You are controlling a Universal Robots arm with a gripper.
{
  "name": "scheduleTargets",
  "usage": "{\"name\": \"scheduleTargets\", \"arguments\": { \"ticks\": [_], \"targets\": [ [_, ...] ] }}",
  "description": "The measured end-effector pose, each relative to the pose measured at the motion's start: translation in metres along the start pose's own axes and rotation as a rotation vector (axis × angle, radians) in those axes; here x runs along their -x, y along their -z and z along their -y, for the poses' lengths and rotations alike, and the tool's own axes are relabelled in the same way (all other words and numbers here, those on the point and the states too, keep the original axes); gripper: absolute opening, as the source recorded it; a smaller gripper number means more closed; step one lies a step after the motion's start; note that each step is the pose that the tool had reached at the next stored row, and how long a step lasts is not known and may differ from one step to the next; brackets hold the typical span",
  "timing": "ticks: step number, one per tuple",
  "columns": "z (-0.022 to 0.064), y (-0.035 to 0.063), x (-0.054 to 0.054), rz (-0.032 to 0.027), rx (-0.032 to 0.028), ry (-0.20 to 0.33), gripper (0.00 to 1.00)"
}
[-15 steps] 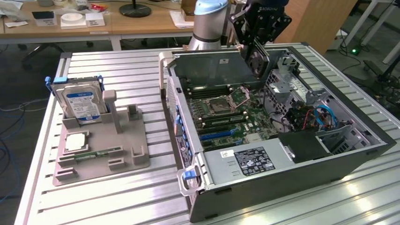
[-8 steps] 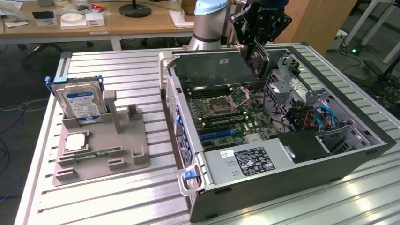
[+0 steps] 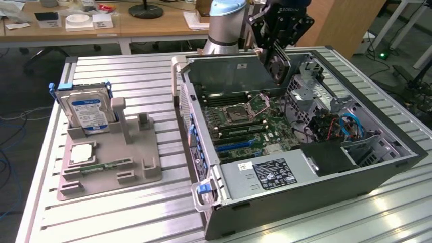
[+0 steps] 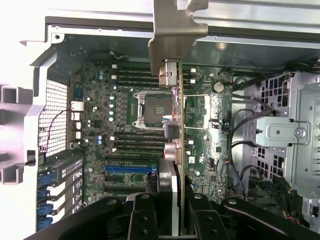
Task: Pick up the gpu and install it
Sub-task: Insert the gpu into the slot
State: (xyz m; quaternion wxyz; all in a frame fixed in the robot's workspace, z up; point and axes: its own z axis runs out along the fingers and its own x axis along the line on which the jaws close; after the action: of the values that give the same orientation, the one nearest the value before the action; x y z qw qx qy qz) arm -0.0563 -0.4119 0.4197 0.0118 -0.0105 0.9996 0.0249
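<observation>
The black claw (image 3: 278, 46) is clamped on the thin dark gpu card (image 3: 282, 68), which hangs on edge over the far part of the open grey metal computer case (image 3: 337, 190). The frame cuts off the arm above it. In the wrist view the card shows edge-on (its faces cannot be made out), and its silvery bent bracket (image 4: 176, 30) hides part of the green motherboard (image 4: 202, 160). At the exterior view's left, on the ribbed aluminium table (image 3: 135, 212), a grey moulded holder (image 3: 145, 167) keeps a boxy silver hard drive (image 3: 86, 114) upright.
</observation>
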Motion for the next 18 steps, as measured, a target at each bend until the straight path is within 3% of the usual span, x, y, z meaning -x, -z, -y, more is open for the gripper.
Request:
{"name": "scheduleTargets", "arguments": {
  "ticks": [18],
  "targets": [
    [0.0001, 0.0000, -0.0020, -0.0049, 0.0025, 0.097, 0.28]
  ]
}}
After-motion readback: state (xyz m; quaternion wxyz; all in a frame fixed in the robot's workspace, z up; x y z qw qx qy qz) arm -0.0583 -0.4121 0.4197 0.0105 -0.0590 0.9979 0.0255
